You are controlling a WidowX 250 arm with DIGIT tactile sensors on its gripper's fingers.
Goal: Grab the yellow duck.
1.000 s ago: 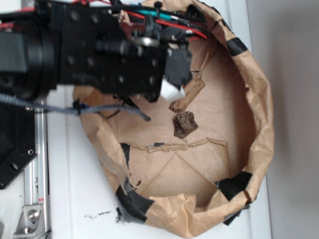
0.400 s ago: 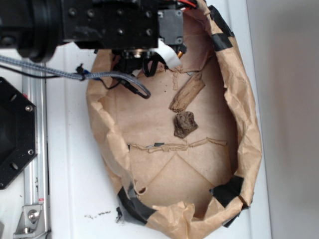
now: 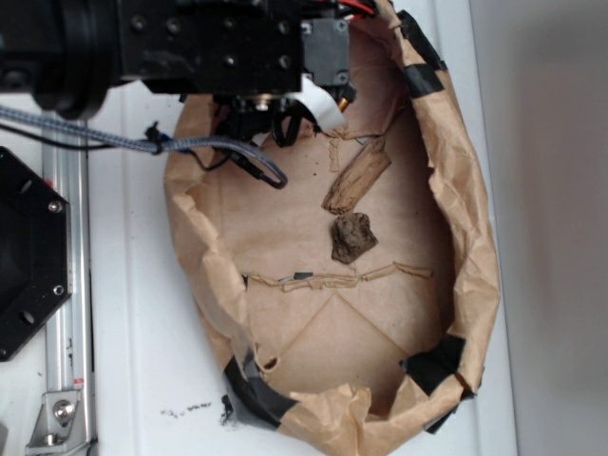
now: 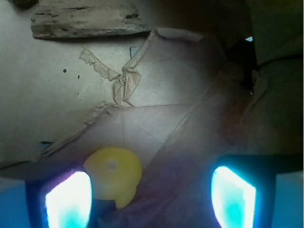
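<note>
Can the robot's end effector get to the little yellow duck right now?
Probably yes. In the wrist view the open end effector has the small rounded yellow duck beside one glowing finger, nothing covering it, though it sits off-centre.

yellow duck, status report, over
Gripper open, low inside paper bag. Yellow duck between the jaws, hard by the left-of-frame one, not gripped. Bark piece lies beyond, nothing blocking.

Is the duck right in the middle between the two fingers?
No, the duck sits close beside one finger, far from the other.
</note>
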